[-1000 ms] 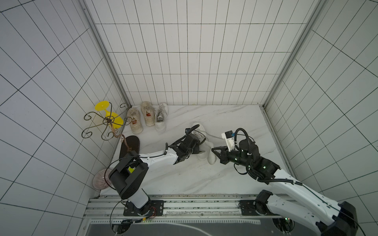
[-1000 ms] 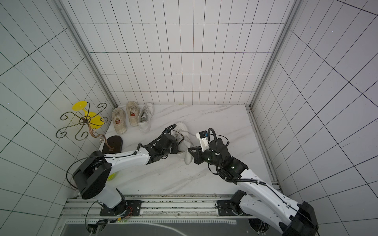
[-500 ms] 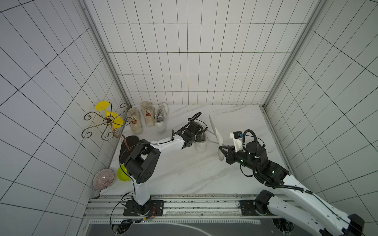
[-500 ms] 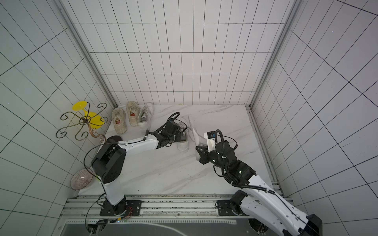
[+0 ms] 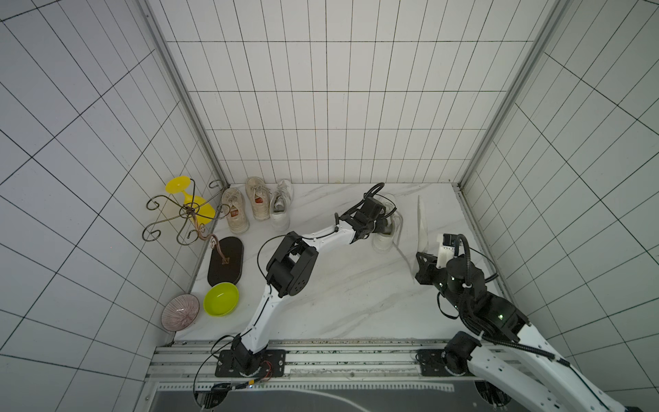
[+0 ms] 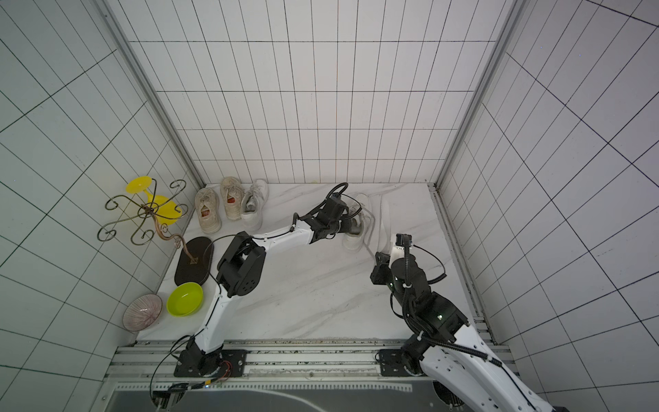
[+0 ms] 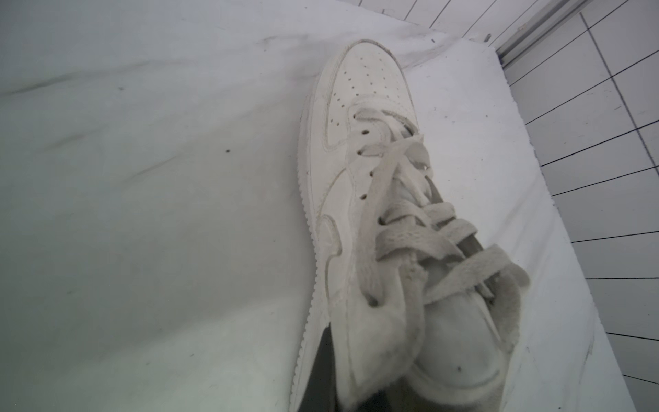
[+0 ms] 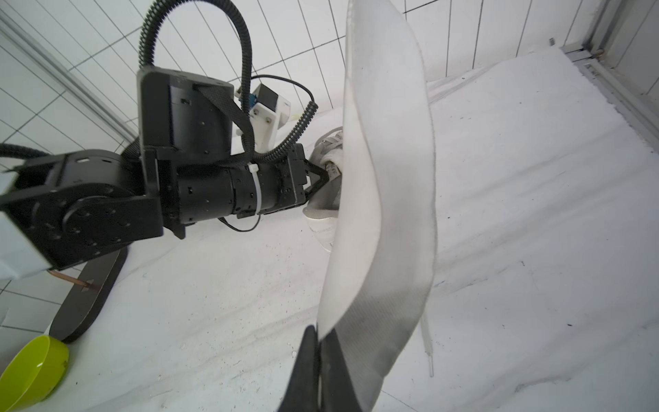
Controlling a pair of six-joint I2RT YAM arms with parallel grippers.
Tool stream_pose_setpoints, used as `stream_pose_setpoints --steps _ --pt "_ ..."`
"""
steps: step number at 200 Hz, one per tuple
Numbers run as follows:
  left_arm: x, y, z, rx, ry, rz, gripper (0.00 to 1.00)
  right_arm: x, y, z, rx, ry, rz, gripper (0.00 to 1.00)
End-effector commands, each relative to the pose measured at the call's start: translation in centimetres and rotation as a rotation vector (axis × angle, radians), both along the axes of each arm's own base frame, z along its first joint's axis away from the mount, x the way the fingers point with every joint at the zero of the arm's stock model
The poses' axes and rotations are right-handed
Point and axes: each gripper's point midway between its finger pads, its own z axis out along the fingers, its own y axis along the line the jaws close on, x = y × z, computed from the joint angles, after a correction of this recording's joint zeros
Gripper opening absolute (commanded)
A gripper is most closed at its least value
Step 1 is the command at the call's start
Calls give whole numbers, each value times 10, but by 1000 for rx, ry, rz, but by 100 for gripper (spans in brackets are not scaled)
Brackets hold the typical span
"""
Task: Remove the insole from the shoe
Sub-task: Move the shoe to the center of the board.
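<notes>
The insole point(image 5: 423, 223) is fully out of the shoe point(image 5: 382, 243) and hangs in the air just beside it, on the side away from the left arm. It stands nearly upright, with its lower end nipped between the closed fingers of the right pincer point(image 8: 320, 338). In the right wrist view the insole point(image 8: 387, 171) rises as a long, slightly curved white strip in front of the shoe, and its grey underside shows near the grip. The left pincer point(image 8: 323, 176) is clamped narrow on the collar at the shoe's opening. The left wrist view shows the shoe point(image 7: 356, 171) lying sole-down on the white marble bench point(image 5: 338, 303), toe pointing away from that pincer and laces loose. One lace point(image 5: 402, 251) trails off the shoe across the bench toward the right arm. Well apart from the shoe, on the left arm's side, three more sneakers point(image 5: 258, 205) stand in a row by the back wall. Nearer the arms' bases than the shoe sit a wire stand point(image 5: 185, 214) on a black base, a green bowl point(image 5: 221, 299) and a striped bowl point(image 5: 180, 316).
</notes>
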Motion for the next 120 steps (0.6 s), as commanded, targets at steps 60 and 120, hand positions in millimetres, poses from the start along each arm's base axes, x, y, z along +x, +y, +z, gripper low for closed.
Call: stream_pose_setpoints --steps 60,120 --pt "29 -102 69 -422 -181 -10 0 -7 -23 0 48 23 -119 0" --pt "31 -107 67 -382 -227 10 6 -8 -22 -14 30 51 -115 0"
